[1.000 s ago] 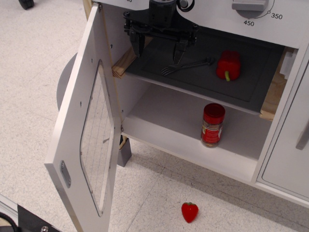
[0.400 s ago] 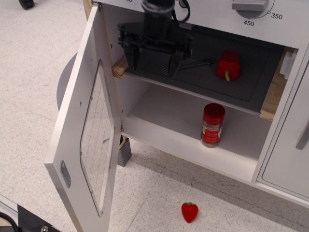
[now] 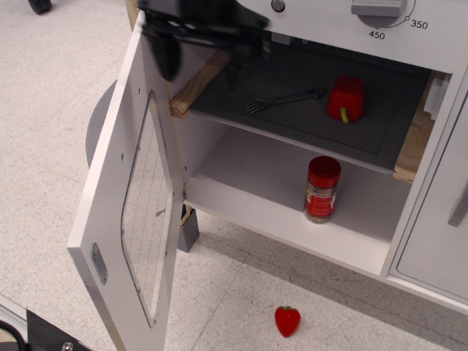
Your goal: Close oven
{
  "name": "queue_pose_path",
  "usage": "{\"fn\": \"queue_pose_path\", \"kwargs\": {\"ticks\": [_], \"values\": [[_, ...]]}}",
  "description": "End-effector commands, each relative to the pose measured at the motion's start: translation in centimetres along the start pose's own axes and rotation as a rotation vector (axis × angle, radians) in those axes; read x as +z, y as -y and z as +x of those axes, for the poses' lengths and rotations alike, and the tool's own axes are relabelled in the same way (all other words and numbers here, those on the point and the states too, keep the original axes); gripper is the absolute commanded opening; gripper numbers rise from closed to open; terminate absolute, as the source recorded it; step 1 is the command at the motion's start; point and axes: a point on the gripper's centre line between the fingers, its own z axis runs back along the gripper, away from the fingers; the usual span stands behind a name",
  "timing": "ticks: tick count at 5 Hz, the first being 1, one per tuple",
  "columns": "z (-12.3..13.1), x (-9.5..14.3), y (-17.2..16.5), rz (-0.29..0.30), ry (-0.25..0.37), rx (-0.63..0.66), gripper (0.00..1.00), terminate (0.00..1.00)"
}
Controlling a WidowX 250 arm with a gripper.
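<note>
End effector [image 3: 201, 55] risen leftward, blurred, fingers spread, oven [image 3: 292, 146] door open, one fork [image 3: 281, 99], one pepper [image 3: 346, 98], one jar [image 3: 322, 189]

The oven [image 3: 307, 146] dial [image 3: 378, 7] reads 450, 350.

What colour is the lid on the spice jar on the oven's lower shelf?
Red, matching the cylindrical spice jar itself; seen in the only camera view.
</note>
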Motion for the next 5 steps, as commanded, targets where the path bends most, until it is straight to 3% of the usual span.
{"fn": "queue_pose_path", "kwargs": {"ticks": [1, 2, 3, 4, 5], "values": [[-1.4, 1.7, -4.9, 0.093, 0.036, 0.031, 1.0, 0.0], [-2.2, 0.7, -6.3, 0.091, 0.038, 0.035, 1.0, 0.0], [-1.9, -1.4, -5.9, 0.098, 0.032, 0.052, 1.0, 0.0], [-0.7, -2.4, -5.0, 0.062, 0.011, 0.094, 1.0, 0.0], [0.0, -3.5, -4.0, 0.061, 0.012, 0.184, 1.0, 0.0]]}}
